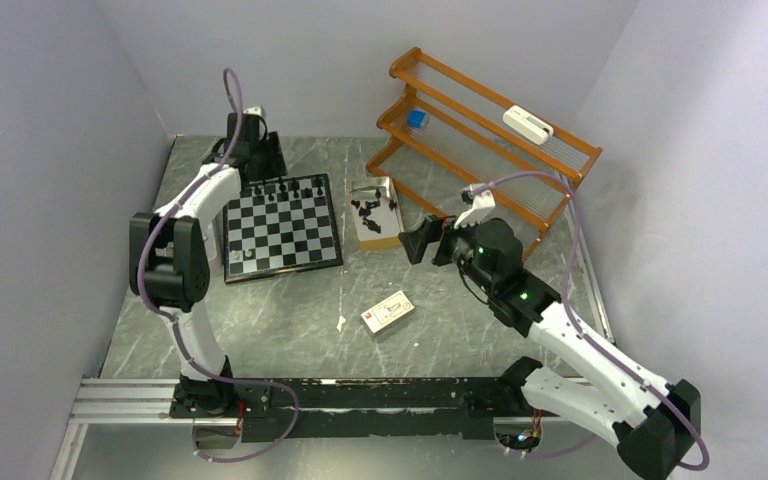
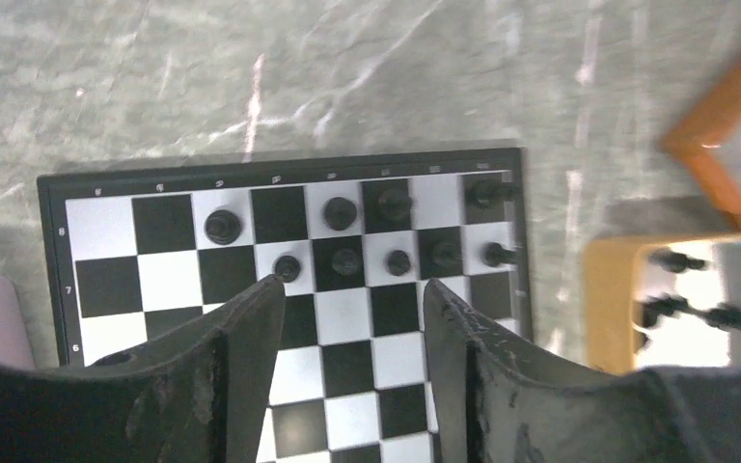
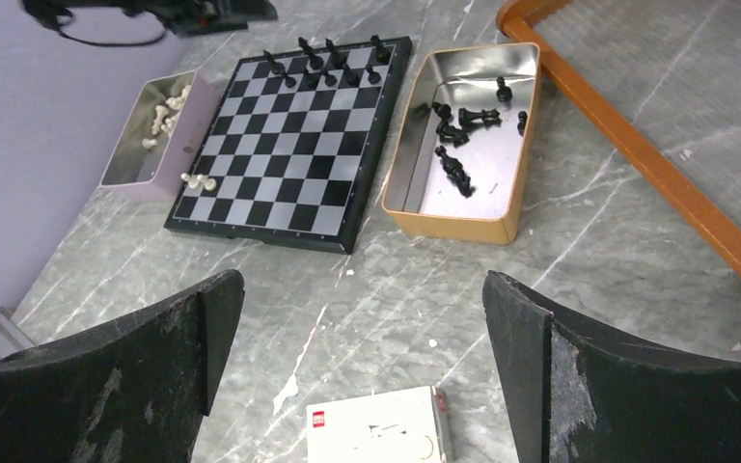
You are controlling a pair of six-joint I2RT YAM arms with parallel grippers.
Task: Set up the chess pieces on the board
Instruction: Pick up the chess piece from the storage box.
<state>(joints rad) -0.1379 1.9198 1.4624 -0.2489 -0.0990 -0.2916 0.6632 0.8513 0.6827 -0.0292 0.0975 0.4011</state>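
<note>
Over the black-and-white checkered chessboard (image 1: 282, 228), left fingers (image 2: 241, 357) hang spread, empty; both tips are well above the small black chess pieces (image 2: 288, 267) in the far rows. Idle right fingers (image 3: 154, 367) gape wide, empty.

- The left gripper (image 2: 352, 289) has two matt black fingers (image 2: 241, 376), broad at the back and tapering to the tips, with pale grey scuffs along the edges.
- The right gripper (image 3: 362, 289) has the same black, blade-like fingers (image 3: 145, 367), scratched and dusty.
- Behind each pincer, the left arm (image 1: 203, 188) and right arm (image 1: 588, 348) have white shells and black joints.
- A lilac cable (image 1: 226, 85) runs along each arm.
- Small green lights (image 1: 523, 296) glow on the black housing behind the right pincer.
</note>
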